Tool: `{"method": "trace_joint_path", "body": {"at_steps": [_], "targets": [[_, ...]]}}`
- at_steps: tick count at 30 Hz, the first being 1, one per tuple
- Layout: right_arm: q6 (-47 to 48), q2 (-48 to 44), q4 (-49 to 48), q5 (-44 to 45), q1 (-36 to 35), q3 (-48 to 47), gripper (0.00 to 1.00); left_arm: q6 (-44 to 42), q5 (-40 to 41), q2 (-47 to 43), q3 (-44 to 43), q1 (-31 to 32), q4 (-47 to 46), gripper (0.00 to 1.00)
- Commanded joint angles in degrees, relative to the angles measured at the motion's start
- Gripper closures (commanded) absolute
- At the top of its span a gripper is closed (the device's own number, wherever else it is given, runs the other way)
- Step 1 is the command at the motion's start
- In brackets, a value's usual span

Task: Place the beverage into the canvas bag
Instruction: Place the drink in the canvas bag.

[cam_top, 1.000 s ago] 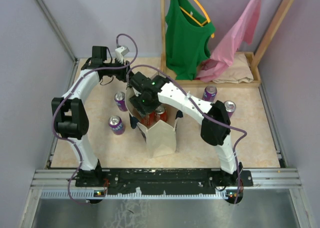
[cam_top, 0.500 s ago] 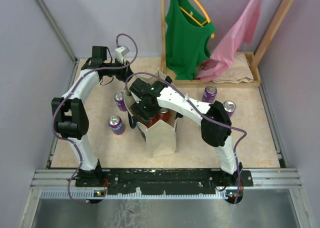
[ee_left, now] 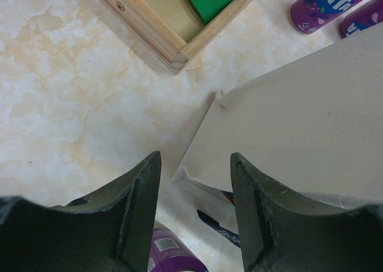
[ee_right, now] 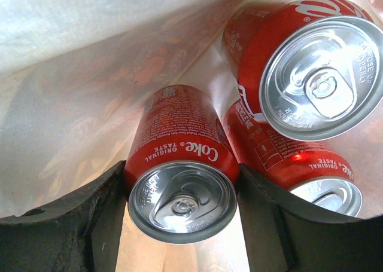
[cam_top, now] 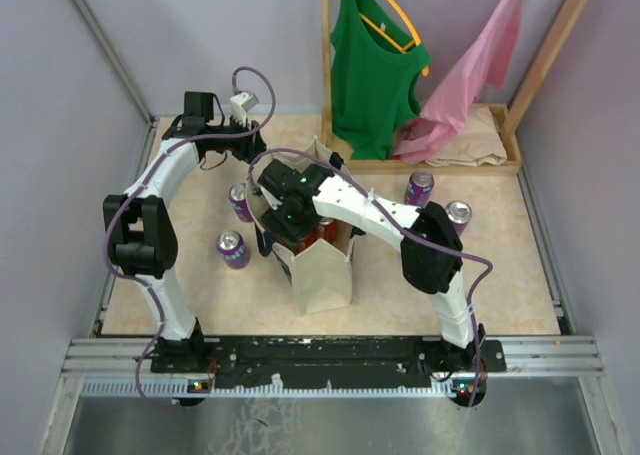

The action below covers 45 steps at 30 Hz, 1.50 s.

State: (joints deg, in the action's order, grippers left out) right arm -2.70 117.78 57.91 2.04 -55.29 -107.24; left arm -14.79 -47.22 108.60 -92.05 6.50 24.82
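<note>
Right tool [ee_right: 182, 191] clamped on red aluminium cola can [ee_right: 179, 143] inside cream canvas bag [cam_top: 322, 275]; left tool [ee_left: 194, 215] apart, empty. Risk: withdrawal snags bag wall, toppling it.

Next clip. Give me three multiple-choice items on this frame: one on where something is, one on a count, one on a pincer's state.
1. Where is the right pincer relative to the canvas bag?
A) inside it
B) outside, left of it
C) outside, behind it
2. How many red Coke cans show in the right wrist view?
A) one
B) two
C) three
3. What state is the left pincer in?
A) shut on a can
B) open, holding nothing
C) shut on the bag's rim
Answers: 1 A, bag fabric surrounds its view; 2 C, one between its fingers, two beside; 3 B, its spread fingers grip nothing.
</note>
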Motion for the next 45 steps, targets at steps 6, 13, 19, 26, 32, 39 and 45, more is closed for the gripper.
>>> {"method": "trace_joint_path", "body": {"at_steps": [6, 13, 19, 26, 32, 39, 45], "targets": [[1.29, -3.45, -5.72, 0.10, -0.56, 0.11, 0.40, 0.46, -1.51, 1.22, -0.17, -0.02, -1.09, 0.44], [1.33, -4.46, -6.93, 0.70, -0.53, 0.82, 0.08, 0.53, -1.60, 1.26, -0.19, -0.07, -1.00, 0.44], [1.55, -5.00, -7.19, 0.66, -0.61, 0.83, 0.04, 0.55, -1.77, 1.27, -0.20, -0.05, -0.96, 0.44], [1.90, -5.91, -6.84, 2.46, -0.66, -2.00, 0.04, 0.59, -1.86, 1.60, -0.87, -0.03, -0.96, 0.44], [1.87, -5.89, -5.10, 6.37, -0.61, -7.18, 0.03, 0.81, -1.51, 1.75, -1.65, -0.07, -0.93, 0.44], [1.50, -6.77, -6.22, 12.61, 0.31, -10.51, 0.01, -2.13, -0.53, 0.47, -2.62, -0.16, 2.66, 0.44], [-1.60, -11.05, -12.37, 16.62, 3.89, -11.19, 0.01, -11.76, 0.06, -2.25, -2.48, -0.44, 12.89, 0.43]]}}
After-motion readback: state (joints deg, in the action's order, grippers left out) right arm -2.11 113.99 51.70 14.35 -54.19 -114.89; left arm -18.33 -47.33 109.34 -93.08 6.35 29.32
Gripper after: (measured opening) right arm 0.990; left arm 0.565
